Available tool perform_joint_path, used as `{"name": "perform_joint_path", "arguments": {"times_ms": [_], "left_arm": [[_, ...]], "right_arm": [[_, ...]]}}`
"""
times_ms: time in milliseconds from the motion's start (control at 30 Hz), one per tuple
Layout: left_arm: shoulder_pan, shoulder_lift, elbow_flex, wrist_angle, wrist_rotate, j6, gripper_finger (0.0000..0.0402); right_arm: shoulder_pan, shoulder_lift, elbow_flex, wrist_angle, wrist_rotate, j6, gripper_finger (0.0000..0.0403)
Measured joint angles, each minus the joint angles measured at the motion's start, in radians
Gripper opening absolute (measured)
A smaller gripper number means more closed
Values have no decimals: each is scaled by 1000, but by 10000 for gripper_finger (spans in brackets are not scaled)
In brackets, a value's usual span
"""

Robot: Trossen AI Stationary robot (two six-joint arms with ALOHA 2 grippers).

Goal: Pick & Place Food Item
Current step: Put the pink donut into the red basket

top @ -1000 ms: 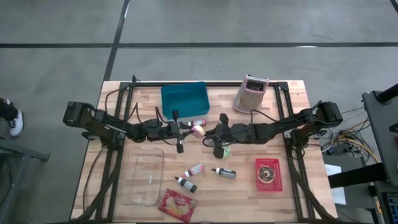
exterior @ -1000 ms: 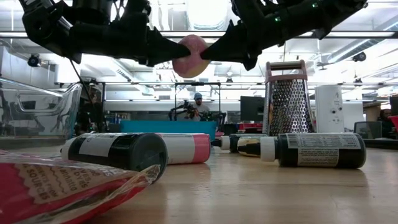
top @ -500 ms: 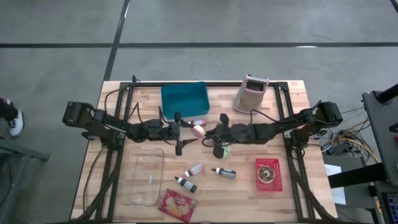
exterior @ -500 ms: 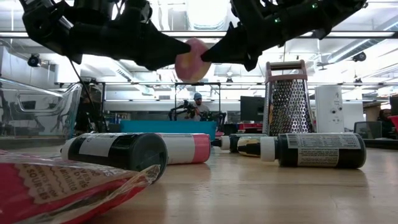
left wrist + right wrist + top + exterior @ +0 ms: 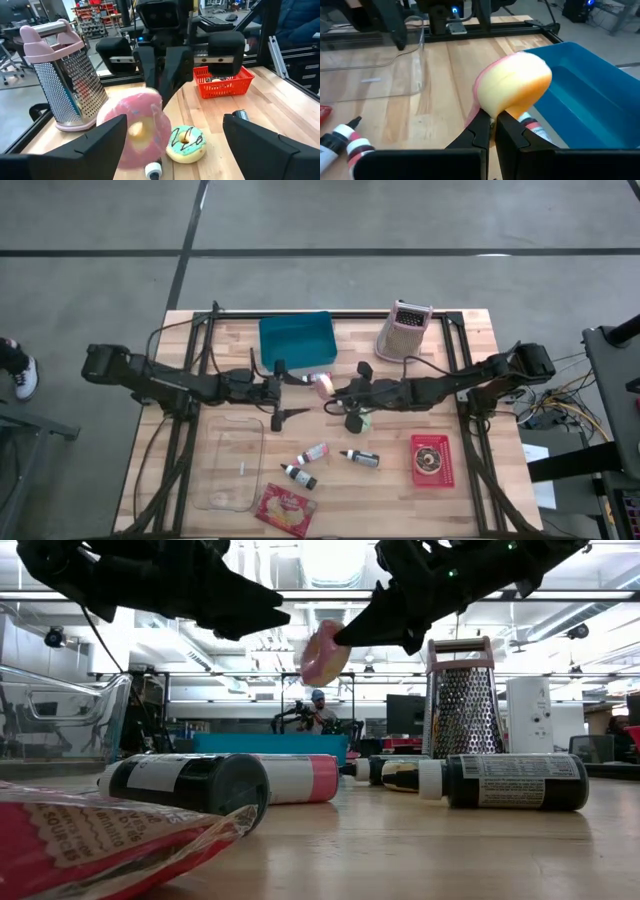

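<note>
A pale wood worktop [image 5: 400,480] stands on a grey concrete floor; in the low view a workshop with shelves and a distant person [image 5: 318,710] shows beyond it. Near the far edge sits a blue bin [image 5: 296,338], and toward the far right corner a pink grater [image 5: 404,330] stands upright. Near the right edge a red basket [image 5: 433,459] holds a donut. By the near left corner lies a clear tray [image 5: 229,463], with a red packet [image 5: 285,511] at the near edge just beside it. Three small bottles [image 5: 313,452] lie between tray and basket, and another lies just in front of the bin.

Both arms reach toward the worktop's middle. The right gripper [image 5: 329,389] pinches the pink donut [image 5: 322,382] by its rim, fingers pressed onto it, and holds it in the air above the wood just in front of the bin's near right corner; in the low view the donut [image 5: 323,652] hangs tilted, clear of the surface. The left gripper [image 5: 283,394] faces it from the left, its fingers [image 5: 97,146] spread wide and apart from the donut, touching nothing. A green-iced donut [image 5: 363,420] lies on the wood under the right arm.
</note>
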Motion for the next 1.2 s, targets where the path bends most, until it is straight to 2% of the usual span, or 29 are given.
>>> {"name": "perform_joint_path", "arguments": {"times_ms": [267, 700, 833, 1067, 1200], "left_arm": [[-1, -7, -3, -47, -1, -11, 330], [-9, -6, -3, -102, 7, -19, 330], [-12, -6, -3, -103, 7, -19, 330], [-12, -6, -3, -103, 10, -18, 330], [-12, -6, -3, -103, 10, -17, 330]], "right_arm": [[38, -23, 0, -117, 26, 49, 8], [206, -176, -2, -484, 234, 262, 8], [285, -235, -2, -654, 296, 410, 8], [461, -319, 6, -986, 380, 781, 8], [554, -327, 28, -1122, 388, 967, 8]]}}
